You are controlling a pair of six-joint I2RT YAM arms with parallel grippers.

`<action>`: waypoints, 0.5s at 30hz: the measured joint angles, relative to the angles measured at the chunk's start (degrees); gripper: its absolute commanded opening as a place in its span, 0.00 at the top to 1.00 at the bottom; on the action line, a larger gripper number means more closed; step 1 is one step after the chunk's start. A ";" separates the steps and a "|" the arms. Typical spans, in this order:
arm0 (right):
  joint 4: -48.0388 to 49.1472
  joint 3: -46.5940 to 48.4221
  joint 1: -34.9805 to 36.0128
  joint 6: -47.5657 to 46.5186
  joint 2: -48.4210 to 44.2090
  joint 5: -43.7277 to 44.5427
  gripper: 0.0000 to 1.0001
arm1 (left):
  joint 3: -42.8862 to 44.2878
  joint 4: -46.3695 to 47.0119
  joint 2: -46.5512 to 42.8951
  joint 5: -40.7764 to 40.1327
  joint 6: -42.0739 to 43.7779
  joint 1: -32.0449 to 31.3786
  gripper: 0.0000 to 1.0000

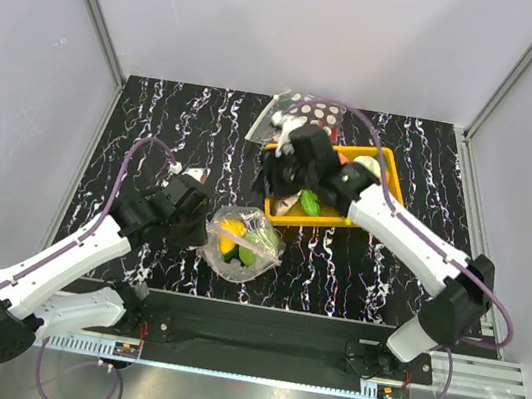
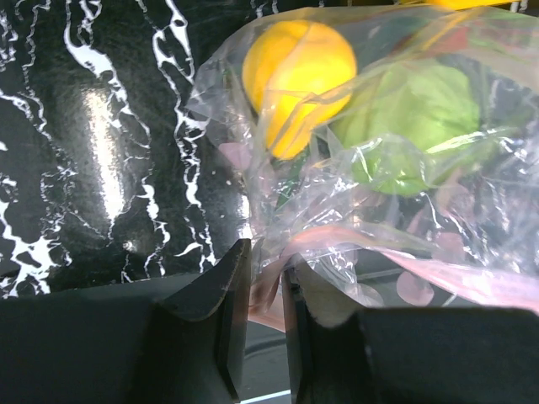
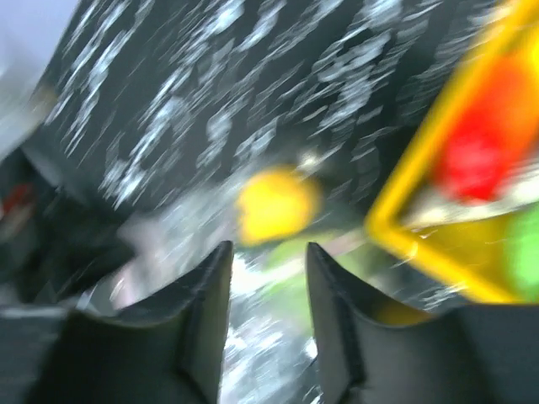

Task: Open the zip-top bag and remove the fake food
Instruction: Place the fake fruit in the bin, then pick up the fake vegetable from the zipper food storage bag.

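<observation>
The zip-top bag (image 1: 242, 243) lies crumpled on the black marbled table, with fake food inside: a yellow fruit (image 2: 296, 80) and a green piece (image 2: 413, 118). My left gripper (image 2: 268, 273) is shut on the bag's pink zip edge at its left side; from above the gripper (image 1: 192, 216) sits just left of the bag. My right gripper (image 3: 269, 261) is open with nothing between its fingers, and its view is blurred. From above it (image 1: 278, 176) hangs over the left end of the yellow tray, behind the bag. The blurred yellow fruit (image 3: 274, 204) shows ahead of it.
A yellow tray (image 1: 389, 168) behind the bag holds more toy food, including a green piece (image 1: 311, 204) and a red piece (image 3: 476, 151). A bag with large polka dots (image 1: 305, 115) lies behind the tray. Grey walls enclose the table.
</observation>
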 measured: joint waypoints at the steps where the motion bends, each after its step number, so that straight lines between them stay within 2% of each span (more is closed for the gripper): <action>1: -0.33 -1.42 2.54 0.31 -1.62 -0.44 0.61 | 0.26 0.17 0.04 0.28 0.11 0.00 0.76; 6: -1.62 -7.45 11.80 1.57 -9.55 -3.91 0.71 | 1.14 0.83 0.39 1.51 0.33 0.00 0.76; 11: -1.25 -9.20 17.97 2.43 -15.10 -5.73 0.72 | 1.84 0.79 1.18 2.47 0.37 0.00 0.76; 15: -0.72 -9.99 21.27 2.51 -15.34 -6.88 0.73 | 2.49 0.81 2.19 3.30 0.61 0.00 0.76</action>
